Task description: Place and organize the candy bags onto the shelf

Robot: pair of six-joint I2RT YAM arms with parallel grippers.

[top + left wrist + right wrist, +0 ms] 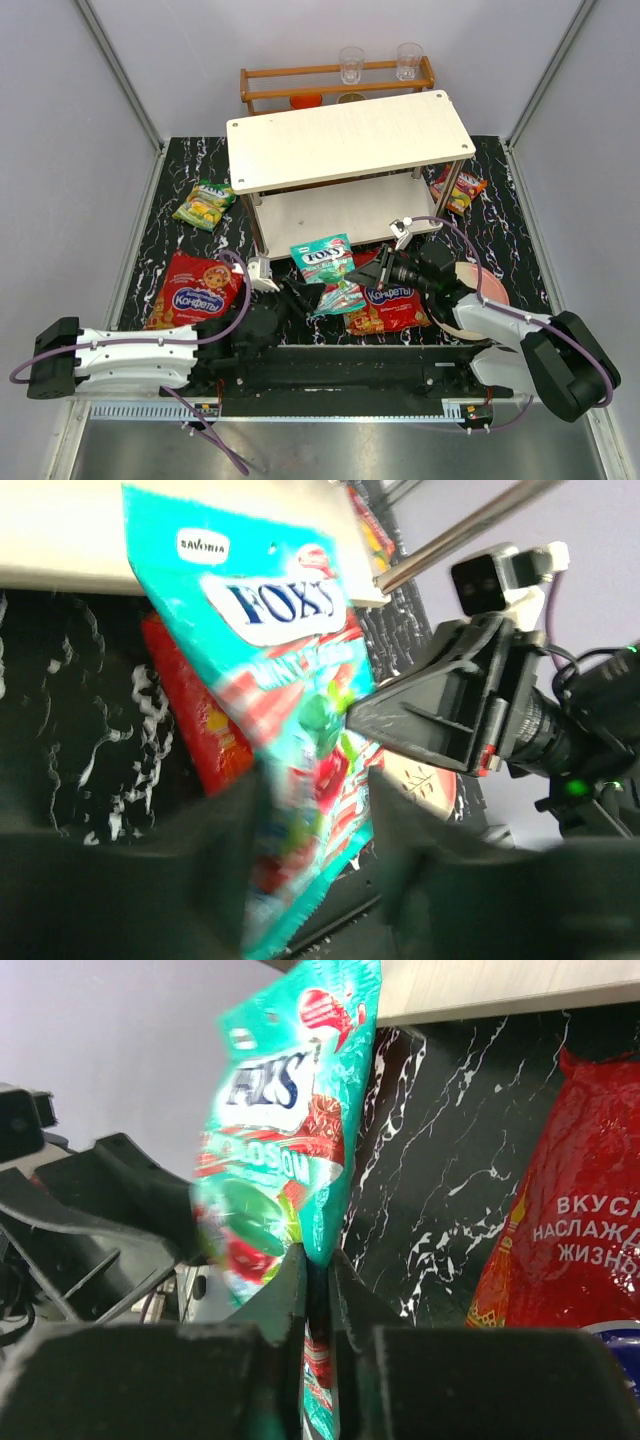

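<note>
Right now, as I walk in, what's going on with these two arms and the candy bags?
Both arms meet in front of the shelf at the teal candy bag. The right gripper is pinched shut on its right edge; the left gripper has its fingers apart on either side of it, so it looks like a handover. The two large red bags, the green-yellow bag and the red-orange bag lie on the black mat, none on the shelf.
</note>
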